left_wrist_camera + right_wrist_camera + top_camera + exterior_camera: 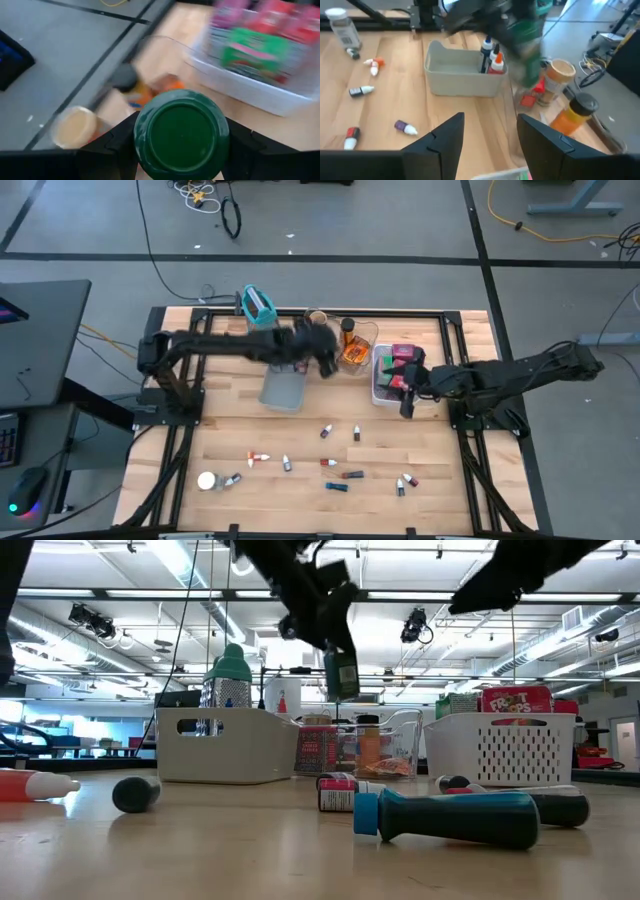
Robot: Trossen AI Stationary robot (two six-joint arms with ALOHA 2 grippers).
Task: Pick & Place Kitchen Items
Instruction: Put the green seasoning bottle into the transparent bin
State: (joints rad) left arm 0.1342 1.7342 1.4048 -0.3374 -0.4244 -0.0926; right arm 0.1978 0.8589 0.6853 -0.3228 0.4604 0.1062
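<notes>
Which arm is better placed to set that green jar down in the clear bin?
Left. Its end effector already grips the green jar, carried in the air near the clear bin. The right end effector is open, empty, by the white basket.

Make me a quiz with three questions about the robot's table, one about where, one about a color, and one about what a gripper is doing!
1. Where is the left gripper?
A. Raised near the clear bin
B. Flat on the floor
C. Inside the white basket

2. What color is the jar it carries?
A. Yellow
B. Green
C. White

3. How is the right gripper?
A. Squeezing a can
B. Holding a lid
C. Open, holding nothing

Answers:
1 A, the high view shows it beside that bin, and the low view shows it above the table.
2 B, the left wrist view shows a green jar between the fingers.
3 C, its own view shows spread fingers with nothing between them.
</notes>
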